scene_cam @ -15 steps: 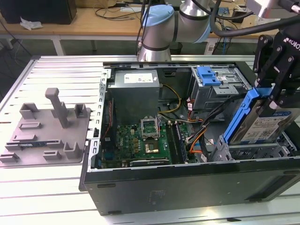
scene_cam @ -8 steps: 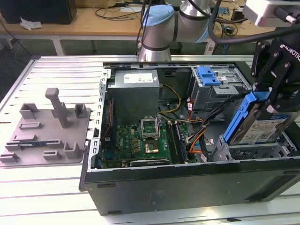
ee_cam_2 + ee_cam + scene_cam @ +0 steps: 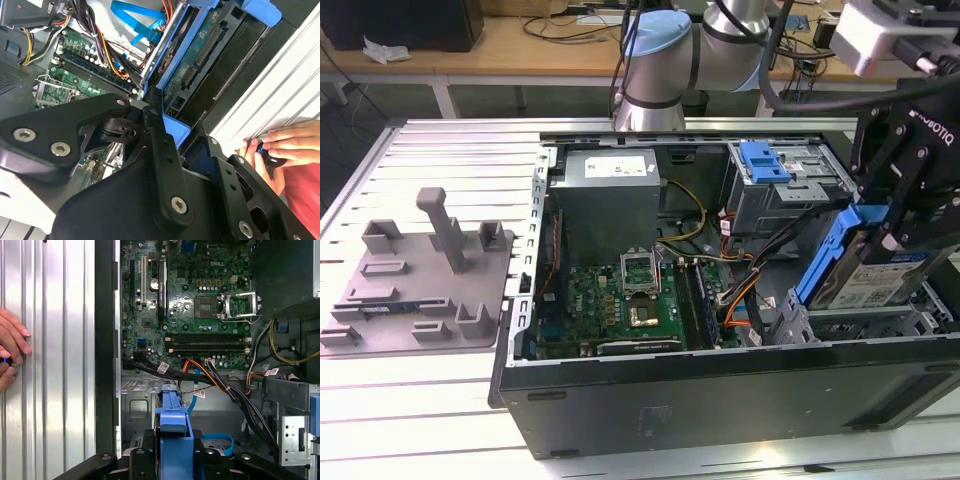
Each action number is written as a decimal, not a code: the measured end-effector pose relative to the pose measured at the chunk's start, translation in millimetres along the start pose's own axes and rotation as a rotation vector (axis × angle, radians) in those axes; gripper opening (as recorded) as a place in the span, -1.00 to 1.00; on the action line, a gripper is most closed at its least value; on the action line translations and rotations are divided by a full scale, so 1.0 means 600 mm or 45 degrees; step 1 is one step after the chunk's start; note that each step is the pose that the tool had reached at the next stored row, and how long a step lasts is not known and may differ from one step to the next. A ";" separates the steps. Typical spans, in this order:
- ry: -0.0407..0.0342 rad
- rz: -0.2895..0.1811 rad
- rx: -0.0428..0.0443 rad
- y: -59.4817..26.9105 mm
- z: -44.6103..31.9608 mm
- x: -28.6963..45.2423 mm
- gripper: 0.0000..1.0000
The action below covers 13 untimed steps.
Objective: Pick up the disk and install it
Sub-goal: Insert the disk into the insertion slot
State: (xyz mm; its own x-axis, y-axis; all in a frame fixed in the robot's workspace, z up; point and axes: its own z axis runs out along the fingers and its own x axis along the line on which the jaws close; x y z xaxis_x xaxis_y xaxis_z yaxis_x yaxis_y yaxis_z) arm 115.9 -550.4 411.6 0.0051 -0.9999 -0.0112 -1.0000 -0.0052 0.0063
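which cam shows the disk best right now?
Exterior view: the disk shows its labelled silver face and blue frame, tilted. Second wrist view shows its circuit-board underside; first wrist view, its blue frame end-on.

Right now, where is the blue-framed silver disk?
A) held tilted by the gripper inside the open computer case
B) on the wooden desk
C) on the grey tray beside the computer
A: the gripper clamps the disk, tilted, in the open computer case at the exterior view's right.
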 end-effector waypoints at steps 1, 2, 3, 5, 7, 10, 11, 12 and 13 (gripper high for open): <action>0.0001 0.000 0.000 0.000 0.002 0.000 -0.26; 0.0001 0.000 0.000 0.000 0.004 0.000 -0.26; 0.0000 0.000 0.000 0.000 0.005 0.000 -0.26; 0.0000 0.000 -0.001 0.000 0.010 0.000 -0.26; -0.0001 0.000 -0.001 0.000 0.013 0.000 -0.26; 0.0002 0.000 -0.001 0.000 0.017 0.000 -0.26; 0.0002 0.000 -0.001 0.000 0.019 0.000 -0.26; 0.0002 0.000 -0.001 0.000 0.021 0.000 -0.26; 0.0002 0.000 -0.001 0.000 0.022 0.000 -0.26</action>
State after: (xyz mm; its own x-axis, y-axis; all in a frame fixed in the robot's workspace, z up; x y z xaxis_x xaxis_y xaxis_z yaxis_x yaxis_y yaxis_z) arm 115.9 -550.4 398.4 0.0051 -0.9999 -0.0111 -1.0000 -0.0052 0.0073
